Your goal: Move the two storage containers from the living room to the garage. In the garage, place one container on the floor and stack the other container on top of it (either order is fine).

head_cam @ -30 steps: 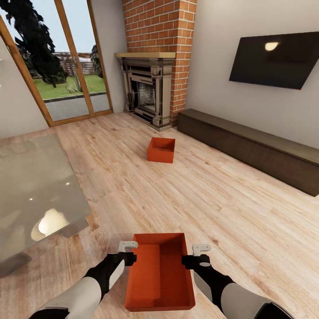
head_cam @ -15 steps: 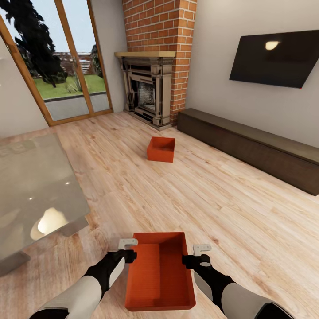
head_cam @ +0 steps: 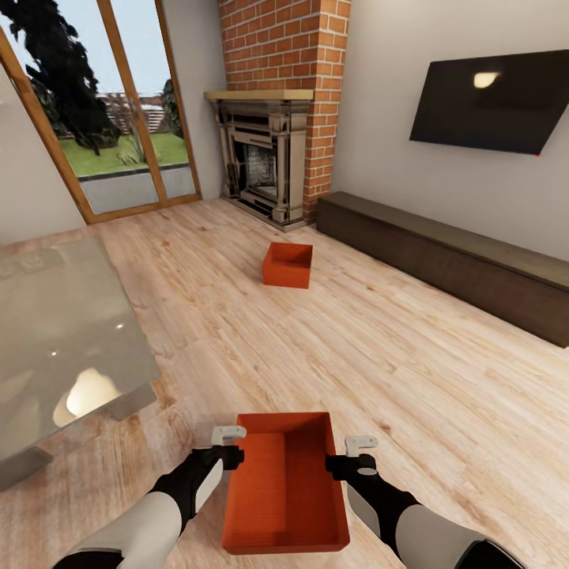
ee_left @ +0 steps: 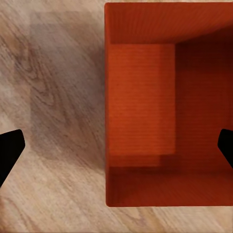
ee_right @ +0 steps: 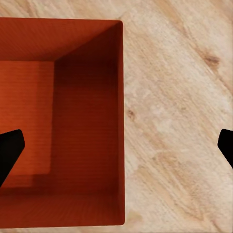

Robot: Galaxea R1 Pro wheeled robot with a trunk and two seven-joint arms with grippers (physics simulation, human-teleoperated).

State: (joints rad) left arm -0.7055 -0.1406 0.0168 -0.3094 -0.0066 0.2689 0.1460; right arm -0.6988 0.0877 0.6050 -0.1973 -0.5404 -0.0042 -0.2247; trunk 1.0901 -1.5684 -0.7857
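Two orange-red storage containers stand on the living room's light wood planks. The near one (head_cam: 284, 486) lies between my two arms, the far one (head_cam: 288, 265) sits ahead by the fireplace. My left gripper (head_cam: 235, 458) is open and straddles the near container's left wall (ee_left: 105, 97); its dark fingertips (ee_left: 9, 153) stand wide apart. My right gripper (head_cam: 337, 466) is open astride the right wall (ee_right: 121, 121), one fingertip (ee_right: 225, 145) over the floor and the other inside the tub. The near container (ee_left: 160, 107) (ee_right: 73, 121) is empty.
A glass-topped table (head_cam: 63, 340) stands close on the left. A long dark low cabinet (head_cam: 450, 265) runs along the right wall under a black screen (head_cam: 490, 99). The red-brick fireplace (head_cam: 269, 158) and glazed doors (head_cam: 118, 118) are ahead, with open wood floor between.
The whole view has crept slightly, so the camera moved a little. Both grippers stay open astride the near container's walls.
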